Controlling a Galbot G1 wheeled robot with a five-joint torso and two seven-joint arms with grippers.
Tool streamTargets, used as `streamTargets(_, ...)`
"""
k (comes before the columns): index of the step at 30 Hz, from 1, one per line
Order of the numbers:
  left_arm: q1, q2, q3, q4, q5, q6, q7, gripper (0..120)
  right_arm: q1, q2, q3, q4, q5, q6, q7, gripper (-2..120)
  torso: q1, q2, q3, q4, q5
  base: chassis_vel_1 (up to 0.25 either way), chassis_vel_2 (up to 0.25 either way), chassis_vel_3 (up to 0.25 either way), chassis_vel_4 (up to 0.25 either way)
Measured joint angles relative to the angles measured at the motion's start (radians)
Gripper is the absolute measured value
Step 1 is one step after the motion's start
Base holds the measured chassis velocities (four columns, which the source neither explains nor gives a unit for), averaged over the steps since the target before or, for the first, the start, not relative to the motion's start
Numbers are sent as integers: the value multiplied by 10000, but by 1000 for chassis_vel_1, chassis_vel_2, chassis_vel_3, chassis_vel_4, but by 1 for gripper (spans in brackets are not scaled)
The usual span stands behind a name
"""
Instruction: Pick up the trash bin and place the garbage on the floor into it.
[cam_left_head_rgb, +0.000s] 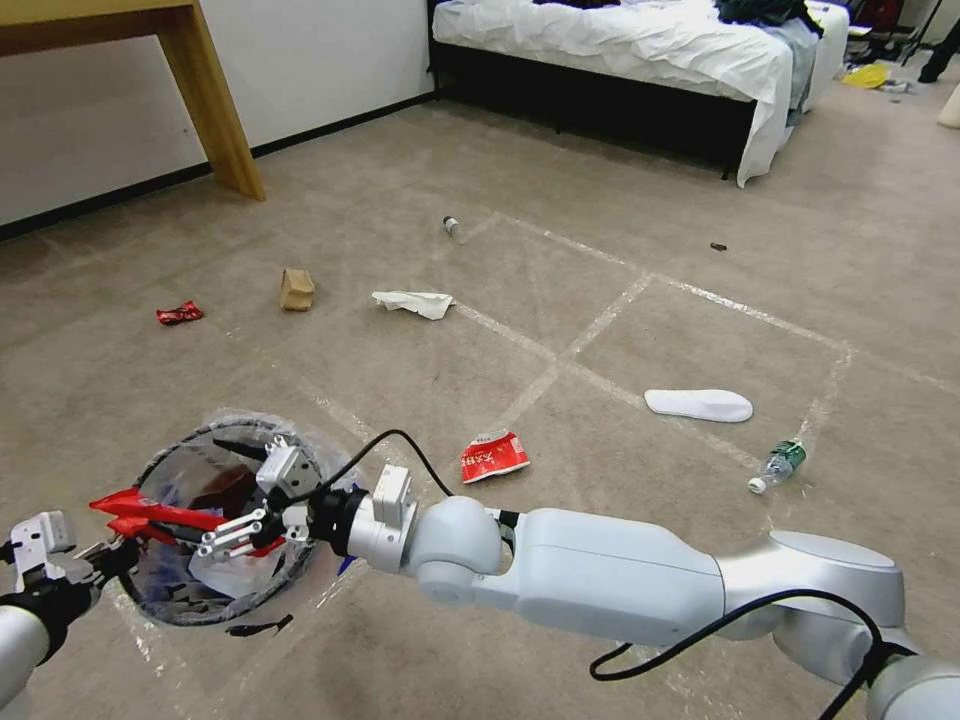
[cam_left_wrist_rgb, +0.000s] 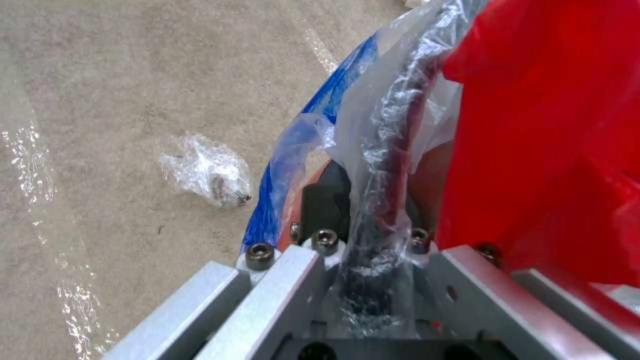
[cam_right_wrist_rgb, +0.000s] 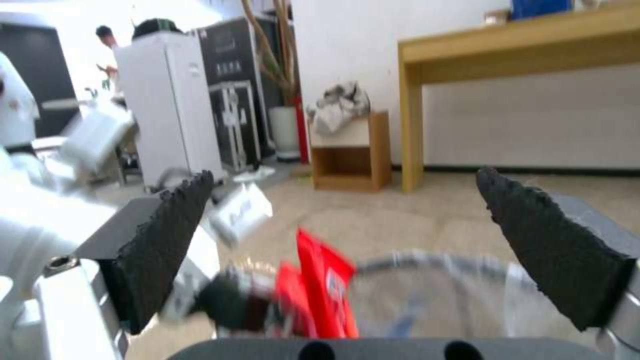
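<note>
Two grippers worked at the trash bin (cam_left_head_rgb: 215, 520), a small round container with dark mesh sides, a dark rim and a crinkled clear liner printed blue. It sat low at my left, over the beige-grey short-pile floor (cam_left_head_rgb: 620, 200) crossed by pale tape lines.

My left gripper (cam_left_head_rgb: 105, 555) was clenched on the bin's rim at its near-left edge. The left wrist view confirmed this: the metal fingers (cam_left_wrist_rgb: 280, 280) closed on the dark rim (cam_left_wrist_rgb: 393, 165) through the glossy film, with a red wrapper (cam_left_wrist_rgb: 553, 140) lying just beside. That view also showed a crumpled wad of clear plastic (cam_left_wrist_rgb: 207, 170) on the carpet near the bin.

My right arm reached across my front, elbow bent, its wrist over the bin's mouth. My right gripper (cam_left_head_rgb: 262, 500) stood released, fingers spread above the red wrapper (cam_left_head_rgb: 150, 512) draped over the rim. In the right wrist view, the two rough black foam pads (cam_right_wrist_rgb: 167, 240) stood wide apart, with the wrapper (cam_right_wrist_rgb: 320, 295) and the bin's rim (cam_right_wrist_rgb: 433, 262) below them.

Remaining garbage lay scattered on the floor in the head view: a crushed red can (cam_left_head_rgb: 493, 456), a white tissue (cam_left_head_rgb: 415, 302), a tan paper packet (cam_left_head_rgb: 296, 289), a small red wrapper (cam_left_head_rgb: 180, 313), a green-labelled bottle (cam_left_head_rgb: 778, 466) and a small vial (cam_left_head_rgb: 451, 226). One white slipper (cam_left_head_rgb: 698, 404) lay near the bottle.
</note>
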Motion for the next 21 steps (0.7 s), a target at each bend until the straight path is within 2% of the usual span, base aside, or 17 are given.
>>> streamTargets(14, 89, -32, -64, -35, 1, 1, 0, 1, 226, 141, 1215, 610, 406, 217, -212, 100, 0, 0, 0, 1, 0, 0, 0, 0, 0)
streamTargets(21, 127, -113, -187, -36, 45, 1, 20, 1, 47, -389, 2984, 766, 573, 6, 136, 100, 0, 0, -1, 2, 0, 0, 0, 0, 0)
